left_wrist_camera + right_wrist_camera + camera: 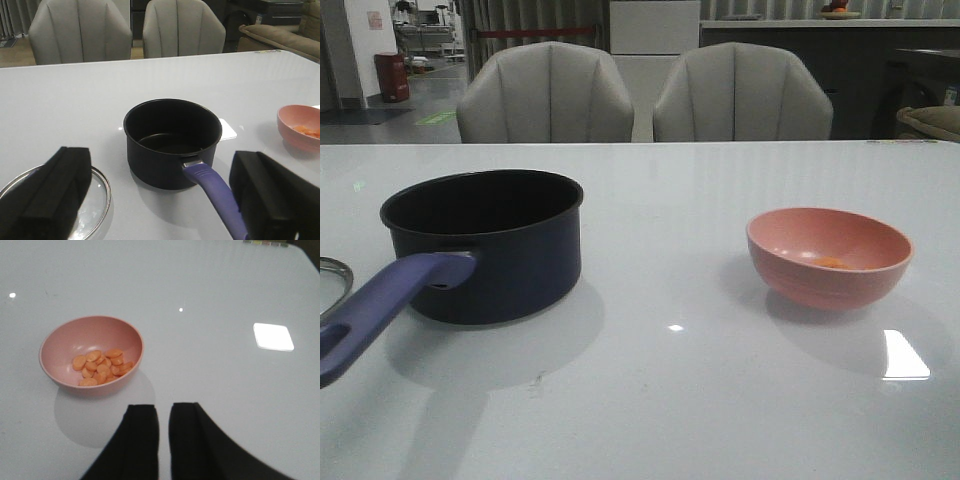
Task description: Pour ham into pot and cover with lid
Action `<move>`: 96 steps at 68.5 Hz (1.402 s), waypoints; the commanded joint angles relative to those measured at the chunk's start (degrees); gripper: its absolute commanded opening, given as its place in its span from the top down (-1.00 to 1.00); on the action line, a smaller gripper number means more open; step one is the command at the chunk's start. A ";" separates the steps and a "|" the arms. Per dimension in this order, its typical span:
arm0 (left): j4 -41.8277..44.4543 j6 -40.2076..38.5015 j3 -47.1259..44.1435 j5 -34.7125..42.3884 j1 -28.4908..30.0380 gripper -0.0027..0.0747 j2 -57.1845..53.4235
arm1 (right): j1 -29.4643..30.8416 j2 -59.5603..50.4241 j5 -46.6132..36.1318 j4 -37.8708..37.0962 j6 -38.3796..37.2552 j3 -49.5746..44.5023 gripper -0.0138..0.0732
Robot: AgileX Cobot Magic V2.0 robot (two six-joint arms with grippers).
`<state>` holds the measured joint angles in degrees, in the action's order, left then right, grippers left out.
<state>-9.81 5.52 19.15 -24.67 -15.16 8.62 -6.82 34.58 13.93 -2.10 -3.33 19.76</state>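
The dark navy pot (510, 270) stands at the left of the table, empty, with its purple-blue handle (380, 310) pointing toward me. The glass lid (332, 275) lies flat just left of the handle, mostly cut off by the frame edge. The ham (830, 263) lies as several orange slices in the pink bowl (820, 285) at the right. My left gripper (162, 175) is wide open and empty, hovering near the pot (165, 165) with the handle (215, 192) by its right finger and the lid (97, 192) by its left. My right gripper (163, 412) is shut and empty, just short of the bowl (75, 335) of ham (102, 367).
Two grey chairs (545, 95) stand behind the table's far edge. The white tabletop (670, 380) is glossy and shows bright light reflections. The pink bowl (295, 117) also shows at the edge of the left wrist view.
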 commanded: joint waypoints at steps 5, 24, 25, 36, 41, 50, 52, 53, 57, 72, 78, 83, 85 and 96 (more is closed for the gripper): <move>-0.97 0.01 1.51 4.95 -0.30 -0.63 0.47 | 0.17 11.26 -4.99 3.63 -0.05 7.25 -0.35; -0.97 0.01 1.51 4.95 -0.30 -0.63 0.47 | 0.17 34.61 -4.55 11.17 -0.05 19.58 -0.45; -0.97 0.01 1.51 4.95 -0.30 -0.63 0.47 | 0.17 35.69 -4.49 11.32 -0.05 19.92 -0.45; -0.97 0.01 1.51 4.95 -0.30 -0.63 0.47 | 0.17 46.90 -2.72 11.57 -0.05 27.36 -0.45; -0.97 0.01 1.51 4.95 -0.30 -0.63 0.47 | 0.17 50.98 -1.60 11.81 -0.05 30.63 -0.45; -0.97 0.01 1.51 4.95 -0.30 -0.63 0.47 | 0.17 56.95 0.13 13.37 -0.05 35.15 -0.45; -0.97 0.01 1.51 4.95 -0.30 -0.63 0.47 | 0.17 58.07 0.25 13.91 -0.05 35.97 -0.45; -0.97 0.01 1.51 4.95 -0.30 -0.63 0.47 | 0.17 58.87 0.30 14.13 -0.05 36.33 -0.45; -0.97 0.01 1.51 4.95 -0.30 -0.63 0.47 | 0.17 60.82 0.30 14.70 -0.05 37.81 -0.42; -0.97 0.01 1.51 4.95 -0.30 -0.63 0.47 | 0.04 65.68 1.58 16.92 -0.05 40.76 0.14; -0.97 0.01 1.51 4.95 -0.30 -0.63 0.47 | 0.04 65.75 1.30 18.76 -0.05 40.76 0.40; -0.97 0.01 1.51 4.95 -0.30 -0.63 0.47 | 0.04 65.57 -0.38 18.83 -0.05 40.76 0.37; -0.97 0.01 1.51 4.95 -0.30 -0.63 0.47 | 0.04 65.49 -1.26 18.83 -0.05 40.76 0.37; -0.97 0.01 1.51 4.95 -0.30 -0.63 0.47 | -0.04 62.66 -2.51 19.19 -0.05 40.76 0.37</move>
<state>-9.91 5.52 19.15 -24.67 -15.16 8.62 -6.82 102.24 15.24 16.50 -3.53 58.74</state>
